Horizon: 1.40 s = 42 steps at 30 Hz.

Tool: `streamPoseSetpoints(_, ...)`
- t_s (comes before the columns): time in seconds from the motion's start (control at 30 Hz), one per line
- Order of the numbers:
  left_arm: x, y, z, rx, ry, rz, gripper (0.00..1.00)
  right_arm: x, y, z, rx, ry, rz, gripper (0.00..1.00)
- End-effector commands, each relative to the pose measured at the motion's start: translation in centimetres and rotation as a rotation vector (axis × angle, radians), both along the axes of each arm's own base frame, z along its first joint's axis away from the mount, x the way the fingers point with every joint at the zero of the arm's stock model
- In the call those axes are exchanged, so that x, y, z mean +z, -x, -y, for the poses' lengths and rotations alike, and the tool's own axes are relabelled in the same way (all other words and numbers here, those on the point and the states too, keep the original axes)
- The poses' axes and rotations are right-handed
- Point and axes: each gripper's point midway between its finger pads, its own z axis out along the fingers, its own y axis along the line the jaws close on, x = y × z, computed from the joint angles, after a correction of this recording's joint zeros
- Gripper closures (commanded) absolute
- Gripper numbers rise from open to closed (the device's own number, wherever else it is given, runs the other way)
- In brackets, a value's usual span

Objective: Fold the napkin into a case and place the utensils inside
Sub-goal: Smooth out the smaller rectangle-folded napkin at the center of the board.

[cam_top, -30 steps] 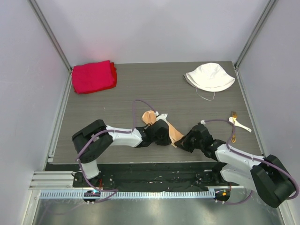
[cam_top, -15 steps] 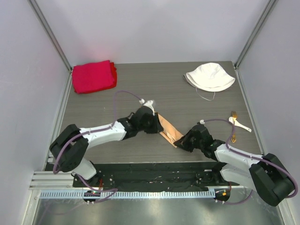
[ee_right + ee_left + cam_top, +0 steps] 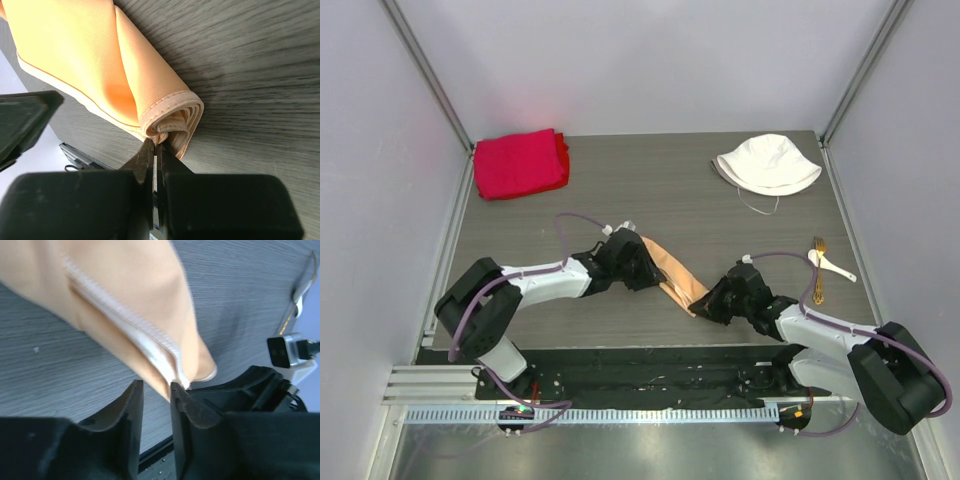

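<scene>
**Grey bench, folded napkin between two grippers**

Grey wood-grain bench (image 3: 650, 190) fills the top view between pale walls. A red cloth (image 3: 520, 163) sits at the far left corner and a hat (image 3: 768, 163) at the far right. The napkin (image 3: 672, 272) lies mid-bench near the front edge as a narrow folded strip. It runs diagonally from the left gripper (image 3: 642, 268) to the right gripper (image 3: 710, 302). A spoon (image 3: 832, 265) and fork (image 3: 818, 272) lie together by the right edge, well apart from the napkin.

Left wrist view: the fingers (image 3: 131, 405) stand apart, released. The napkin's hemmed fold ends right at their gap, unpinched.

Right wrist view: the gripper is clenched, its tips pinching the hem at the napkin's layered end, which rests on the bench.
</scene>
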Motion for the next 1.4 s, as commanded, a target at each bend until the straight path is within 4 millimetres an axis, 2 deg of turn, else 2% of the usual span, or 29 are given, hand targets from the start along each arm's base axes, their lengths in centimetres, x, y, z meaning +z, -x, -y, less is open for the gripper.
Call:
streamPoseSetpoints(0.0,1.6,-1.0,-0.2,0.133,0.085,0.009,0.73,0.8,-0.6,-0.5,0.021,-0.017,0.040,0.99)
streamPoseSetpoints(0.13,0.1,-1.3,-0.6,0.201,0.092,-0.017,0.70,0.9,-0.6,-0.5,0.023,-0.019,0.043,0.99)
streamPoseSetpoints(0.17,0.4,-1.7,-0.2,0.207,0.124,-0.001,0.67,0.8,-0.6,-0.5,0.022,-0.019,0.041,0.99)
streamPoseSetpoints(0.27,0.5,-2.2,-0.2,0.231,0.129,0.009,0.67,1.0,-0.6,-0.5,0.021,-0.022,0.044,0.99)
streamPoseSetpoints(0.4,-0.2,-2.7,0.2,0.250,0.137,-0.010,0.65,1.0,-0.6,-0.6,0.025,-0.020,0.046,0.99)
streamPoseSetpoints(0.6,-1.1,-2.7,0.7,0.260,0.137,-0.054,0.64,1.1,-0.5,-0.5,0.019,-0.022,0.047,0.99)
streamPoseSetpoints(0.73,-1.0,-3.1,0.6,0.287,0.155,-0.043,0.62,1.3,-0.6,-0.4,0.018,-0.022,0.051,0.99)
streamPoseSetpoints(0.9,-1.3,-3.2,1.4,0.275,0.180,-0.058,0.61,1.2,-0.5,-0.4,0.017,-0.020,0.049,0.99)
streamPoseSetpoints(1.07,-1.1,-3.1,1.7,0.269,0.197,-0.071,0.63,1.1,-0.5,-0.4,0.019,-0.018,0.048,0.99)
streamPoseSetpoints(1.2,0.8,-2.4,0.8,0.273,0.186,-0.026,0.62,1.1,-0.5,-0.3,0.018,-0.017,0.051,0.99)
streamPoseSetpoints(1.37,0.5,-2.0,1.1,0.280,0.211,-0.070,0.64,1.0,-0.4,-0.3,0.017,-0.016,0.050,0.99)
